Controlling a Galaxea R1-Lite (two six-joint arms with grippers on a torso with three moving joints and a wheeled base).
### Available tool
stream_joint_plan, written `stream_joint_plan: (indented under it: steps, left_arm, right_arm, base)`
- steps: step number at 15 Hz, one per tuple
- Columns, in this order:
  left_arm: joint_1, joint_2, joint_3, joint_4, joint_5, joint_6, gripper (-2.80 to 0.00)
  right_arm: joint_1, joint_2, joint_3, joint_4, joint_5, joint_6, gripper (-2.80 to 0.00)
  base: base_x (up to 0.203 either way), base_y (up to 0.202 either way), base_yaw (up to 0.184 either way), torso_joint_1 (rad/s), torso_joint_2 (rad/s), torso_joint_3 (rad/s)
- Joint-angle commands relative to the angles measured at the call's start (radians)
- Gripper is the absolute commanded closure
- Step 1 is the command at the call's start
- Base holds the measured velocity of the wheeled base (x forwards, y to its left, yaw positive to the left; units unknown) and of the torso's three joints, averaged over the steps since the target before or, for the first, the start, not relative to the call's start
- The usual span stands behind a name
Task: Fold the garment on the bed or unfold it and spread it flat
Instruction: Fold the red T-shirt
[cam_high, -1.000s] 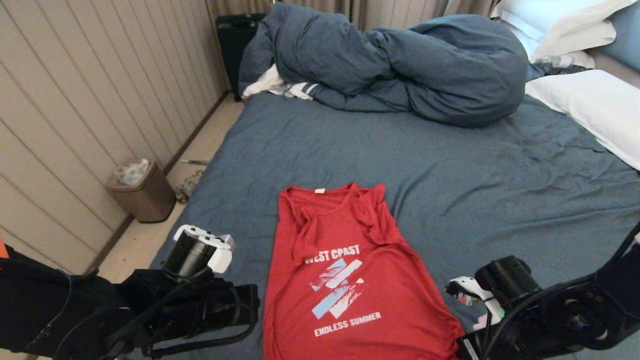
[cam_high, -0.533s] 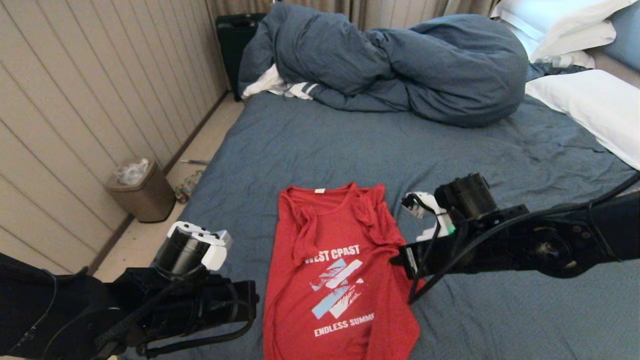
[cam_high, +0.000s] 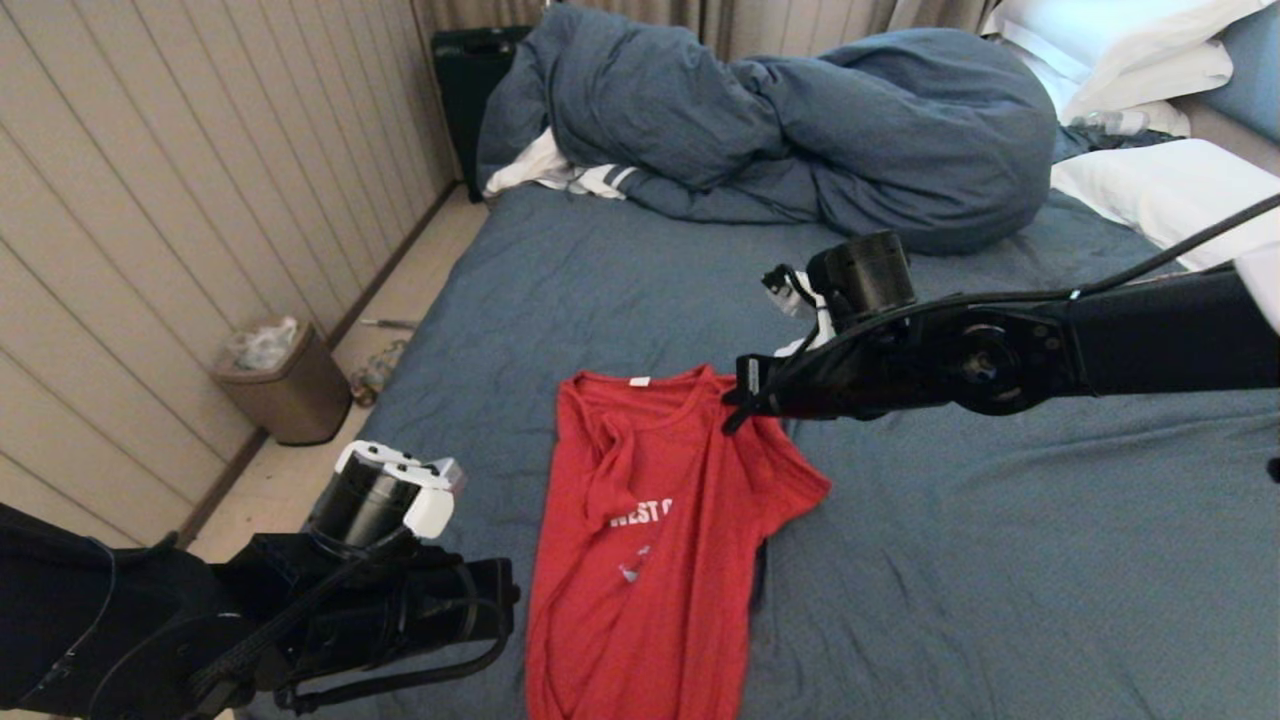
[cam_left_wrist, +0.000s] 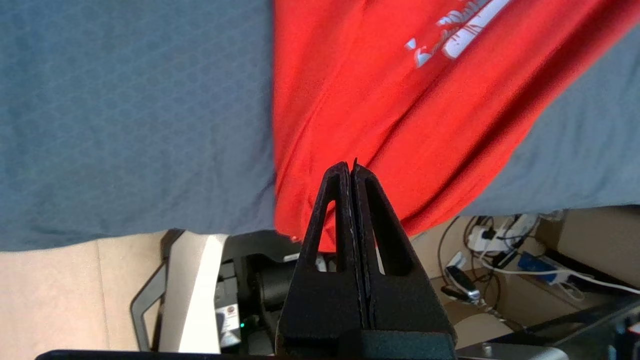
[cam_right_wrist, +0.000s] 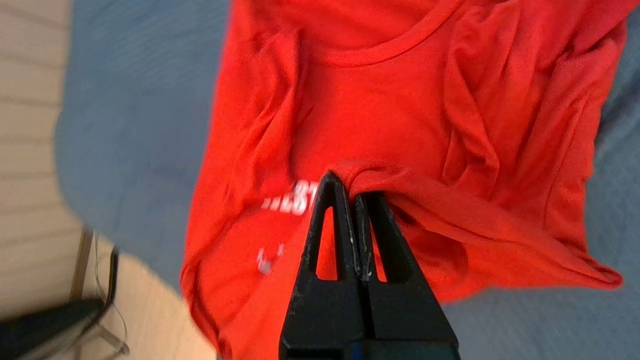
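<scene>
Right gripper (cam_right_wrist: 356, 197) is pinched shut on a bit of the red shirt (cam_high: 650, 520). It holds the bottom edge of the shirt up over the top part, near the neck hole. Its long black arm reaches across the bed (cam_high: 1000, 560) from the right side. You can see this best in the right wrist view, where red cloth is bunched up between the two black tips.

Part of the shirt is folded over, so only some of the white letters show. One red corner sticks out to the right on the blue sheet. The rest of the shirt lies flat near the front edge of the bed, and its lowest part hangs over that edge.

The left gripper (cam_left_wrist: 351, 170) is shut tight too, but it holds nothing. It hangs just over the low end of the shirt by the bed's edge.

Far back on the bed sits a big lumpy blue duvet (cam_high: 800, 130). White pillows (cam_high: 1160, 190) lie to the right. A small brown bin (cam_high: 285, 385) stands on the floor by the wall.
</scene>
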Motion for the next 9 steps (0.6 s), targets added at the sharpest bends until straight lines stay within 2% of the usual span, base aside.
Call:
stream_joint_plan:
  steps: [1, 5, 9]
  left_arm:
    - [0.012, 0.002, 0.0, -0.026, 0.002, -0.005, 0.0]
    - [0.019, 0.014, -0.001, -0.03, 0.001, -0.003, 0.0]
    - [0.019, 0.039, -0.003, -0.047, 0.003, -0.003, 0.0]
  right_arm:
    - [-0.003, 0.091, -0.089, 0.021, -0.021, 0.017, 0.0]
    - [-0.014, 0.285, -0.461, 0.131, -0.12, 0.055, 0.0]
    - [-0.038, 0.332, -0.499, 0.102, -0.184, 0.065, 0.0]
  base:
    - [0.0, 0.0, 0.0, 0.0, 0.0, 0.0]
    - [0.0, 0.0, 0.0, 0.0, 0.0, 0.0]
    - [0.0, 0.0, 0.0, 0.0, 0.0, 0.0]
